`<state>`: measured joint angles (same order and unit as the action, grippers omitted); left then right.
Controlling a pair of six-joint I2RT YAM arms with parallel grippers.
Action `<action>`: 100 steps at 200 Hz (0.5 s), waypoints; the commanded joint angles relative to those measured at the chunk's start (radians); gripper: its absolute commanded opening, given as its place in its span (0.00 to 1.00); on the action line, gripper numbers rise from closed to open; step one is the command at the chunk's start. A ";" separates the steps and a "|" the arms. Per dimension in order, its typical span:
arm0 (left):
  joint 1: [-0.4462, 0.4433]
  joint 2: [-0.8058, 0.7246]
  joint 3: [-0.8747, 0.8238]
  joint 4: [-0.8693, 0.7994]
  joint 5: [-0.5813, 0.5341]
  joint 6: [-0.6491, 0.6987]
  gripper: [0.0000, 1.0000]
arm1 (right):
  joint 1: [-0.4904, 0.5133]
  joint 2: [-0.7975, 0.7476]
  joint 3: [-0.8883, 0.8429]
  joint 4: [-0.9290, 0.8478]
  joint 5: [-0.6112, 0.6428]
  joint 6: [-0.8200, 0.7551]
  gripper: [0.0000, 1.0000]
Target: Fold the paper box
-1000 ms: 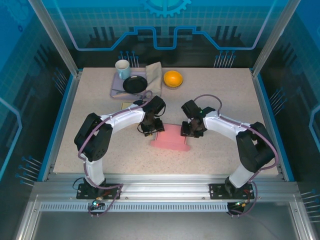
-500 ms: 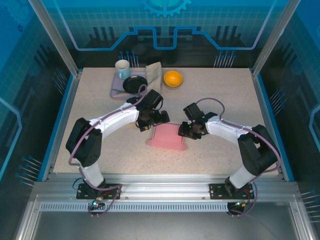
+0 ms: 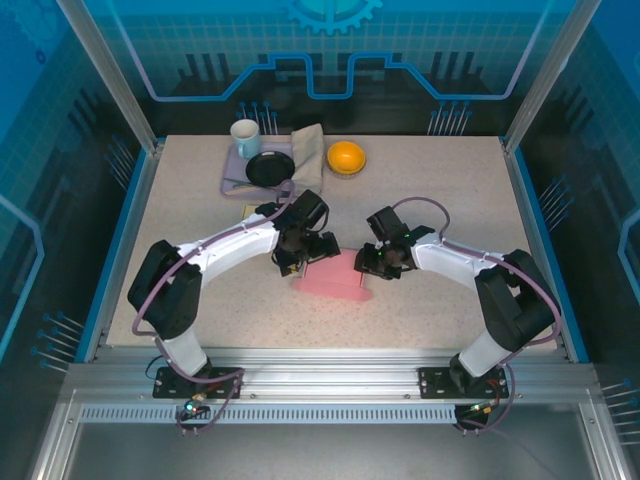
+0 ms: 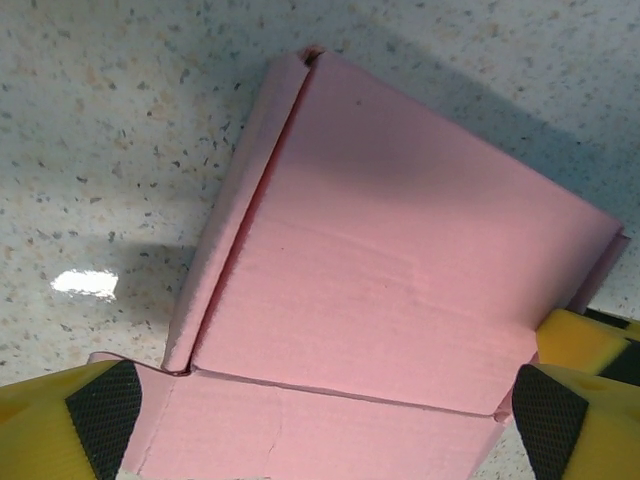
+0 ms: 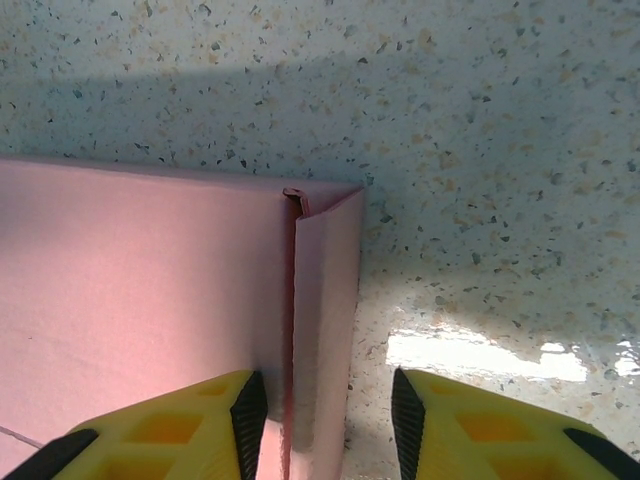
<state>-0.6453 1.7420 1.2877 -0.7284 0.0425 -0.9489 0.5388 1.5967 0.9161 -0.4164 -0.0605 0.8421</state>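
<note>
— Where to find the paper box [image 3: 335, 275] now?

— Near the middle of the desk [image 3: 450, 200], a little toward 6 o'clock. Only partly folded, by the look of it.

— How to do this fold well?

— First, the left gripper [image 4: 325, 405], at 10 o'clock of the box. Spread wide, with one pad by the box's left side and the other over its far edge, well above the desk. Not pressing. Better to hold low and steady on the near flap, to fix the crease. Then the right gripper [image 5: 325, 420], at 2 o'clock of the box. Parted around the raised side wall, the inner finger just beside it and a clear gap on the outer side. Close gently, then push the wall upright along its crease, without crushing the corner.

— Any containers to mind?

— At 11 o'clock of the desk, a lilac tray [image 3: 232, 185] carrying a white mug [image 3: 245, 138] and a black dish [image 3: 270, 168]. Contents of the mug: cannot tell. Toward 12 o'clock, an orange bowl [image 3: 346, 157], nothing visible inside. Well apart from the box.
</note>
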 commanded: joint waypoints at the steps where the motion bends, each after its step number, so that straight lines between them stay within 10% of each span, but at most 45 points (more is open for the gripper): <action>1: -0.027 0.031 0.015 -0.026 0.037 -0.100 0.99 | 0.001 0.012 -0.031 -0.039 0.004 0.017 0.42; 100: -0.048 0.067 -0.018 -0.052 -0.063 -0.156 0.99 | 0.001 0.016 -0.059 -0.029 -0.010 0.015 0.43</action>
<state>-0.6918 1.7847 1.2865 -0.7376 0.0193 -1.0981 0.5377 1.5864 0.8959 -0.3912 -0.0612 0.8497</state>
